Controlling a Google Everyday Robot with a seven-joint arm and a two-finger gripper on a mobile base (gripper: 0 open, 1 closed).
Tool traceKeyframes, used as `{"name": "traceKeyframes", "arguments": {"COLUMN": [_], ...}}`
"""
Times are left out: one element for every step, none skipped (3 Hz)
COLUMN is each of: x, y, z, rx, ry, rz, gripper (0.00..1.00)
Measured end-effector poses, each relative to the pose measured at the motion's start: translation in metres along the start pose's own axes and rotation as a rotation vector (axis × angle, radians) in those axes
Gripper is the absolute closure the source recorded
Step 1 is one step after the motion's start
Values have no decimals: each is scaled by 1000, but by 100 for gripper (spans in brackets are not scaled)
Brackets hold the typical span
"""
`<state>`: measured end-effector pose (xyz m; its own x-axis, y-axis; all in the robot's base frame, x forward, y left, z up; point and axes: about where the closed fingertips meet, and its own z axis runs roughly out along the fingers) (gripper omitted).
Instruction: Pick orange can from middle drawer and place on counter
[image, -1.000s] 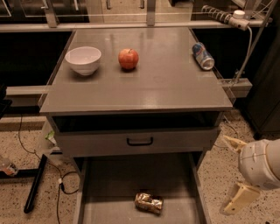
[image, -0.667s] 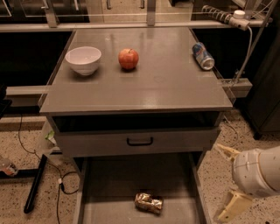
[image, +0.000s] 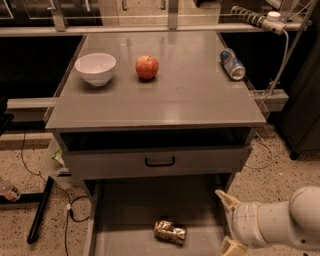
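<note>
One orange can (image: 170, 231) is seen lying on its side on the floor of the middle drawer (image: 127, 215), which is pulled out at the bottom centre of the frame, below a drawer front (image: 210, 161) with a black handle. The gripper (image: 226, 223) is found at the lower right, by the drawer's right side, near the can but apart from it. Its two fingers (image: 226, 200) are spread wide and nothing is held between them.

The approach is judged to be the step in hand, the can not yet being grasped. For the next move, the gripper would have to be carried leftward and down over the can, with the fingers set astride its crumpled body before being closed.

The counter (image: 165, 102), at the upper centre, is occupied by a white bowl (image: 95, 68), an apple (image: 147, 67) and a soda can (image: 233, 64). Bare surface is left along its front edge for the placing.
</note>
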<state>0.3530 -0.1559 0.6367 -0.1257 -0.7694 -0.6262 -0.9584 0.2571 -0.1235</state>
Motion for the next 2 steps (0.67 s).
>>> {"name": "traceKeyframes", "arguments": {"x": [15, 35], "y": [3, 1], "z": [56, 104], "rx": [9, 19], "ry": [-100, -122], "rz": [17, 45], "gripper": [0, 0]}}
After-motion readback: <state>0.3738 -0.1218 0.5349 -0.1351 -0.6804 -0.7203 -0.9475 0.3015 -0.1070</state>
